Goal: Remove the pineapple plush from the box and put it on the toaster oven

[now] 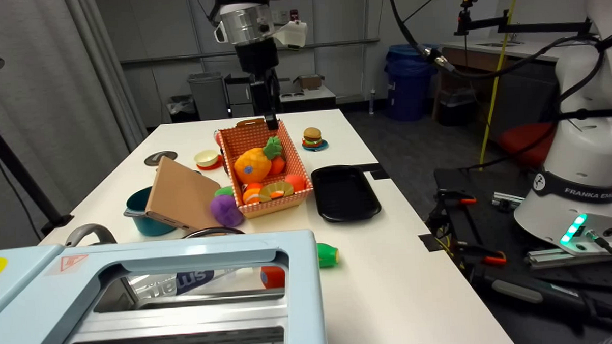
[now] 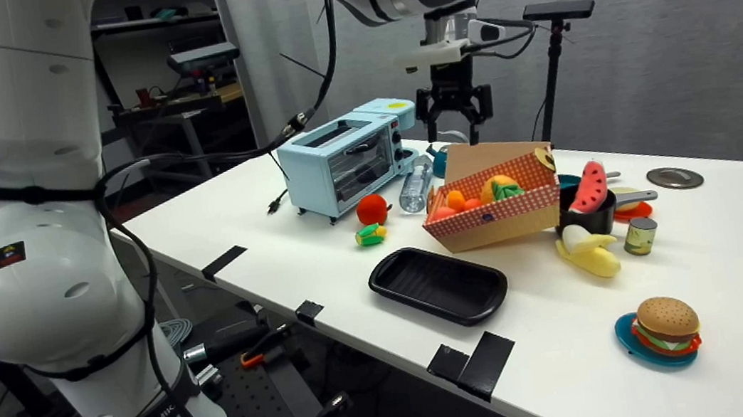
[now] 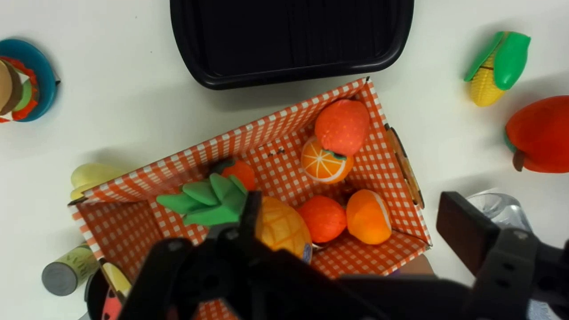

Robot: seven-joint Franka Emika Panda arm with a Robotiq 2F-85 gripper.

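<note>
The pineapple plush (image 1: 250,166) lies tilted in the red checkered box (image 1: 242,137), among several smaller toy fruits. Its yellow body and green leaves also show in an exterior view (image 2: 499,188) and the wrist view (image 3: 284,226), where a dark finger partly covers it. The box also shows in an exterior view (image 2: 499,222) and the wrist view (image 3: 266,129). The pale blue toaster oven (image 2: 308,177) stands on the table and fills the near left of an exterior view (image 1: 302,274). My gripper (image 3: 355,218) is open and empty above the box, clear of the plush; it also shows in an exterior view (image 2: 454,134).
A black tray (image 2: 439,286) lies beside the box. A brown cardboard piece (image 1: 182,194), a purple plush (image 1: 226,210) and a teal pot (image 1: 152,227) stand between box and oven. A clear bottle (image 2: 416,185), red toy (image 2: 372,210) and toy corn (image 2: 370,235) lie near the oven.
</note>
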